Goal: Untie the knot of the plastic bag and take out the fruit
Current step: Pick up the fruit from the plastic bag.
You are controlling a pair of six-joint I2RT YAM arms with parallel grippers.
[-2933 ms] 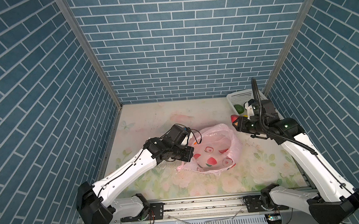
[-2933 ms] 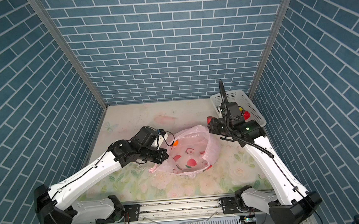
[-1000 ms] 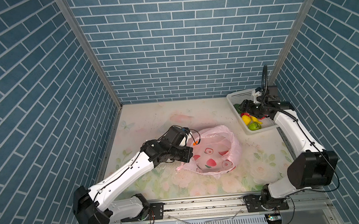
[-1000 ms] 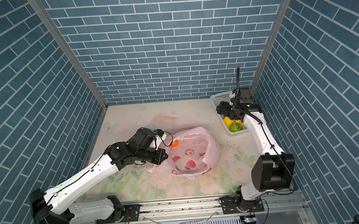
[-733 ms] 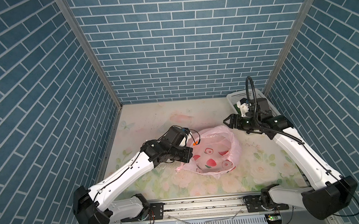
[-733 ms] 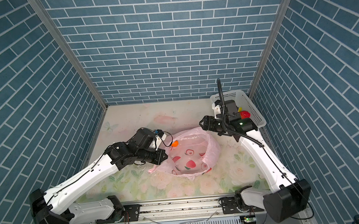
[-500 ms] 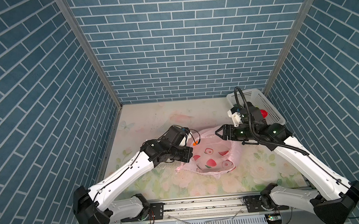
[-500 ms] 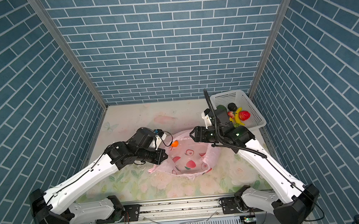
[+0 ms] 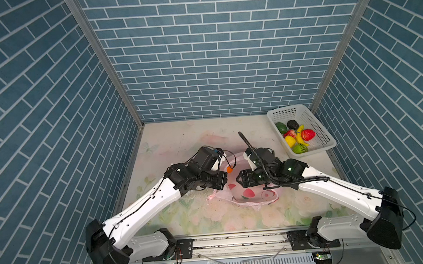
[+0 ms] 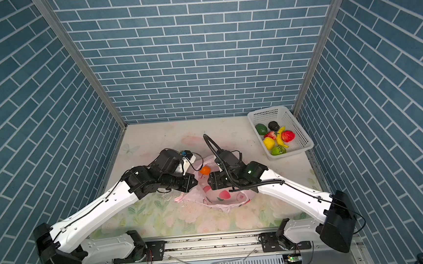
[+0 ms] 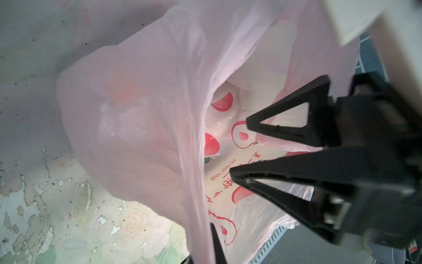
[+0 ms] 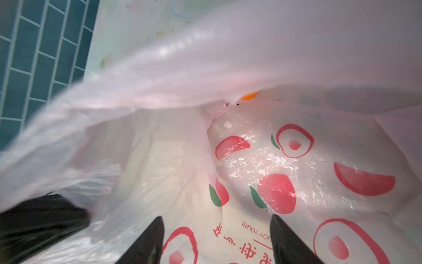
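- Between the two tools, at the middle of the flowered table [image 9: 180, 140], lies the plastic bag [image 9: 250, 196] [image 10: 222, 195]. It is thin, see-through pale pink film, crinkled and glossy, printed with red fruit shapes, green leaves and red lettering.
- Its mouth gapes toward the right tool. One side of the film [image 11: 137, 114] rises like a tent from the left tool's tip, and the printed lower layer [image 12: 274, 160] lies flat on the table.
- The left tool [image 9: 224, 181] [image 10: 195, 183] [image 11: 215, 246] is pressed together, pinching the bag's rim. The film runs taut away from its tip.
- The right tool [image 9: 238, 181] [image 10: 210, 181] [image 11: 238, 147] [image 12: 215, 219] is spread, with nothing between its fingers [image 12: 157, 237]. It reaches into the bag's mouth over the printed layer; whether it touches the film I cannot tell.
- The two tools point at each other, their tips near, with the raised rim between them.
- A small orange ball [image 9: 229, 170] [image 10: 204, 169] shows just beyond both tips, at the bag's far edge. Whether it lies inside the bag I cannot tell.
- The fruit [image 9: 307, 134] [image 10: 287, 135] sits in a white basket [image 9: 317, 127] [image 10: 301, 131] well apart from the right tool, behind it and to its right. It holds a yellow banana, red strawberries, a yellow lemon, green pieces and a dark round one.
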